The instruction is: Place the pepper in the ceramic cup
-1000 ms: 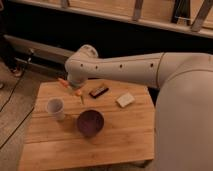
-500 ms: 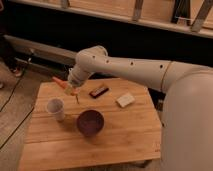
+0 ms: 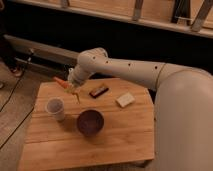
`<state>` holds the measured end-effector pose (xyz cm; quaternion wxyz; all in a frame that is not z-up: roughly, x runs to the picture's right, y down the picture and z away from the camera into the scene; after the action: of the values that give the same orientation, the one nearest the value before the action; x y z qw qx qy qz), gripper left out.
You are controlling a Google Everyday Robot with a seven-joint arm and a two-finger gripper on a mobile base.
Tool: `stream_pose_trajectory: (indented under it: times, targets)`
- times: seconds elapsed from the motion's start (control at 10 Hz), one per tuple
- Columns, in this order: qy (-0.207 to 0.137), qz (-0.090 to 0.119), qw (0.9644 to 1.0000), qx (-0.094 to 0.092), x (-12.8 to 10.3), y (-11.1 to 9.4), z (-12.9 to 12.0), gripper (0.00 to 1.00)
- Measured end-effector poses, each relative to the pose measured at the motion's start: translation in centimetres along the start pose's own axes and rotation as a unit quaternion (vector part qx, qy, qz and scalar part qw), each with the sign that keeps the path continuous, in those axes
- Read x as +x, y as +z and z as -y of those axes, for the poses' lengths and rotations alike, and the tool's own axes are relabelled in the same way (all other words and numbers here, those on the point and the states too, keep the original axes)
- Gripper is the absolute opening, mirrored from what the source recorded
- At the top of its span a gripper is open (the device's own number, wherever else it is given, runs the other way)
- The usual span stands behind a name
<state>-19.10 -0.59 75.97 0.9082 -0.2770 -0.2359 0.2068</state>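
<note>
My gripper (image 3: pixel 73 89) hangs over the back left part of the wooden table (image 3: pixel 115 140), shut on the pepper (image 3: pixel 61 82). The slim orange pepper sticks out to the left of the gripper, lifted off the tabletop. The ceramic cup (image 3: pixel 55 108) is a small white cup standing upright on the table, below and slightly left of the pepper. The pepper is above the cup's far side and apart from it.
A dark purple bowl (image 3: pixel 90 121) sits just right of the cup. A dark flat bar (image 3: pixel 98 91) and a pale rectangular block (image 3: pixel 125 99) lie further right. My white arm (image 3: pixel 150 75) spans in from the right. Behind the table runs a dark wall with a low ledge.
The arm has barely moved, still holding the pepper near the cup. Nothing else on the table has moved.
</note>
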Motion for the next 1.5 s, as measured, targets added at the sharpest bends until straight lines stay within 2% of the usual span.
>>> stream_pose_trajectory:
  times: [0.4,1.3,1.5]
  targets:
    - [-0.002,0.002,1.0,0.006,-1.1,0.0,-1.1,0.0]
    - [-0.002,0.002,1.0,0.006,-1.1,0.0,-1.2,0.0]
    - [-0.019,0.01,0.9998,0.0,-1.5,0.2,-1.4,0.0]
